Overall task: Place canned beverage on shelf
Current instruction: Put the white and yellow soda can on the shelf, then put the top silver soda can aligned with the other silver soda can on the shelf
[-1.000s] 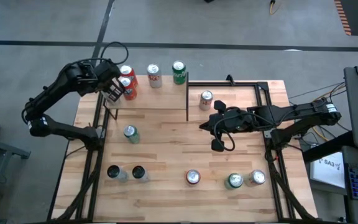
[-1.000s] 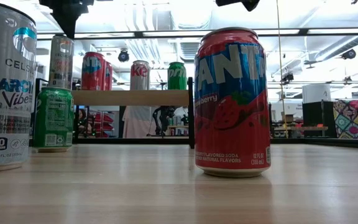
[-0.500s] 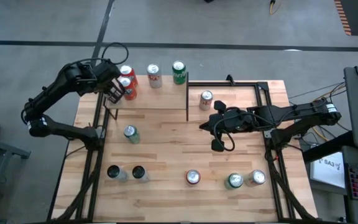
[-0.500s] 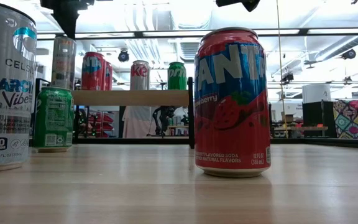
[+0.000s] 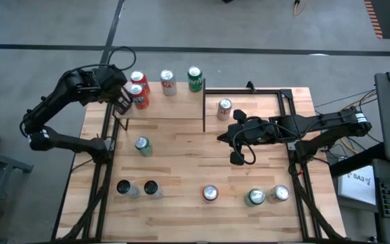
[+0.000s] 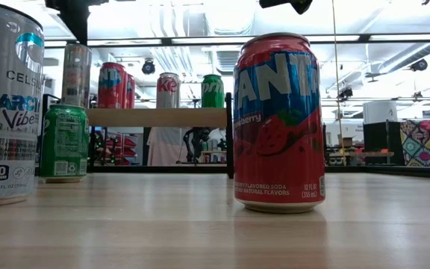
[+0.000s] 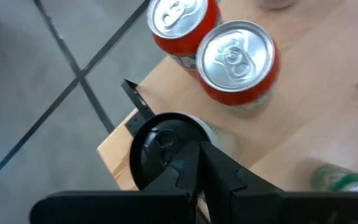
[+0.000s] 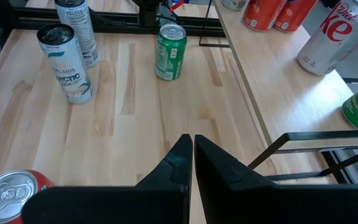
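I have the tabletop (image 5: pixel 181 169) under both arms, and the shelf (image 5: pixel 161 108) sits along its far edge toward the far left corner, a pale board fenced by black posts. By my count five cans already stand on the shelf: a tall slim black-topped can at the shelf's left end, two red cans (image 5: pixel 138 91) touching each other beside it, a Diet Coke can (image 5: pixel 168 82) in the middle and a green Sprite can (image 5: pixel 194 78) at its right end. That part looks done.

Left on the tabletop I see a silver can (image 5: pixel 225 108) near the far edge just right of the shelf, a green can (image 5: pixel 141 146) near the left edge, two tall slim cans (image 5: pixel 135 188) at the near left, and along the near edge a red Fanta can (image 5: pixel 210 194), another green can (image 5: pixel 255 197) and a silver-topped can (image 5: pixel 280 194). So I judge the job is under halfway.

My left gripper (image 5: pixel 122 103) hangs over the shelf's left end beside the red pair, jaws clenched on nothing. My right gripper (image 5: pixel 223 135) waits above the middle of the tabletop, jaws likewise shut and empty, near the silver can.
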You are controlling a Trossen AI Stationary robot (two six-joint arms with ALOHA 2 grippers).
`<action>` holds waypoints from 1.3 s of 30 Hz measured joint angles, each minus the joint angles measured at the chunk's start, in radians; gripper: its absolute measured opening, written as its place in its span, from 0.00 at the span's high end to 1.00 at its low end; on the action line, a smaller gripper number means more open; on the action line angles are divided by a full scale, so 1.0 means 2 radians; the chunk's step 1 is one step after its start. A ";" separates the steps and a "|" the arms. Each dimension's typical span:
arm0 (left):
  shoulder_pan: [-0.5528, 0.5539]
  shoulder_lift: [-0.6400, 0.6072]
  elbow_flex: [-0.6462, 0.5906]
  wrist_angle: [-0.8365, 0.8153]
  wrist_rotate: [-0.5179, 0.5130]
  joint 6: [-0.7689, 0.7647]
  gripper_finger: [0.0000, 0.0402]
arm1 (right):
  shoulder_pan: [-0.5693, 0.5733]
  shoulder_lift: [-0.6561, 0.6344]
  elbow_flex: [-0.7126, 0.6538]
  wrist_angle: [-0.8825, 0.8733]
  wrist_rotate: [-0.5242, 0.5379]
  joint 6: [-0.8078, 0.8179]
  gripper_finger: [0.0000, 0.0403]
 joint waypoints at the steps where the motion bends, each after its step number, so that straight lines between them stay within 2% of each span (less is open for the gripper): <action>1: 0.000 -0.003 0.000 0.000 0.005 0.000 1.00 | 0.000 0.000 0.000 0.000 0.000 0.000 0.98; 16: 0.000 -0.022 0.000 0.001 0.019 -0.008 1.00 | 0.000 0.000 0.000 0.000 0.000 0.008 0.98; 21: -0.005 -0.024 0.000 0.025 0.059 -0.008 1.00 | 0.000 0.000 0.000 0.005 0.000 0.008 0.98; 29: -0.021 -0.023 0.000 0.073 0.062 0.003 1.00 | 0.000 0.000 -0.001 0.028 0.000 0.003 0.98; 35: -0.050 -0.025 0.000 0.117 0.068 0.019 1.00 | 0.000 0.000 -0.019 0.057 0.004 0.004 0.98; 39: -0.096 -0.035 -0.013 0.178 0.068 0.022 1.00 | 0.000 0.000 -0.041 0.087 0.004 0.008 0.98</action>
